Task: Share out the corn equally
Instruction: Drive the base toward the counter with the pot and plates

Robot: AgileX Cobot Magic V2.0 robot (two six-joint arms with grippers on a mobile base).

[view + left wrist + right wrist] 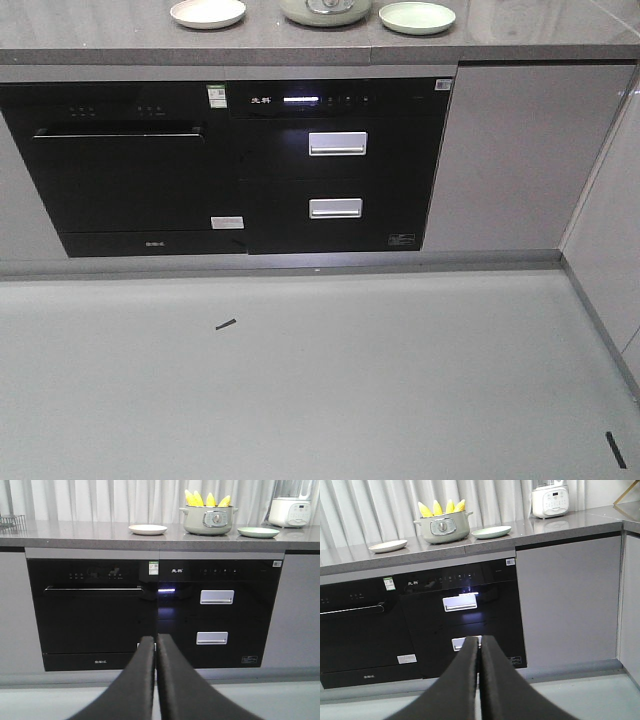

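Several yellow cobs of corn stand upright in a pale green pot on the grey counter. A cream plate lies left of the pot and a green plate lies right of it. My left gripper is shut with nothing in it, low and far in front of the cabinets. My right gripper is also shut and holds nothing, equally far from the counter.
Under the counter are a black oven and a black unit with two silver drawer handles. A white appliance stands at the counter's right. Grey cabinets run right; a wire rack is far left.
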